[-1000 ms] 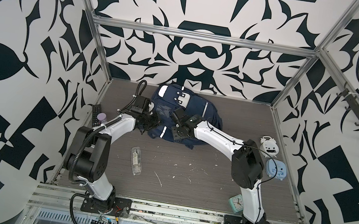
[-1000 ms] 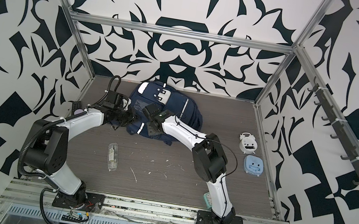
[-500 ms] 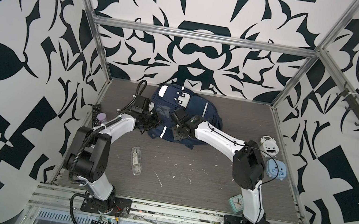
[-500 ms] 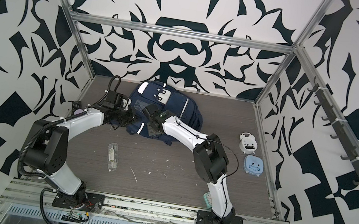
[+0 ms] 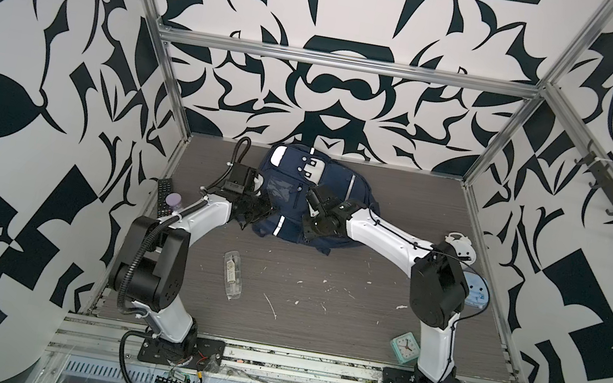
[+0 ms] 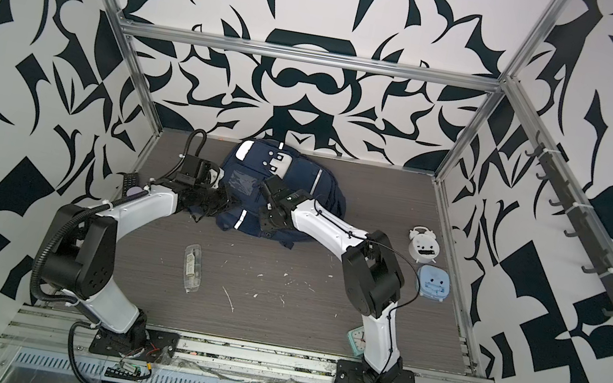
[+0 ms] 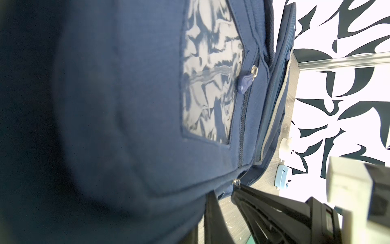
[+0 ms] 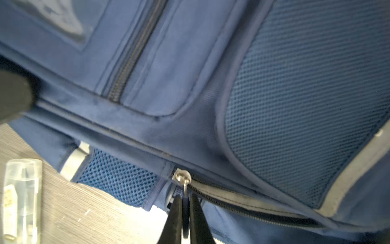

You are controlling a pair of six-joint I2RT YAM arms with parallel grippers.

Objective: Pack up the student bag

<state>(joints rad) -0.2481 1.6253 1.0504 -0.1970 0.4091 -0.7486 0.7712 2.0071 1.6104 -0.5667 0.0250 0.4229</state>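
Note:
The student bag [image 5: 340, 183] [image 6: 298, 182], a navy backpack, lies at the back middle of the table. My right gripper [image 8: 184, 202] [image 5: 304, 235] is at its front edge. It is shut on the pull tab hanging from the silver zipper slider [image 8: 181, 176] [image 7: 236, 181], and the zip behind the slider is partly open. My left gripper [image 5: 265, 211] [image 6: 227, 200] is shut on the bag's front left edge among dark straps. In the left wrist view the bag's fabric [image 7: 126, 126] partly hides its jaws.
A clear pencil case [image 5: 231, 281] [image 6: 192, 268] [image 8: 21, 200] lies in front of the bag. A remote [image 5: 162, 196] and a purple-lidded item [image 5: 173, 202] sit at the left wall. A white alarm clock [image 5: 460, 245], a pale blue case [image 5: 475, 294] and a teal clock [image 5: 406, 346] are on the right.
The right gripper's jaws have closed on the zipper pull. The right arm's elbow has shifted slightly; the left arm and the bag stay put.

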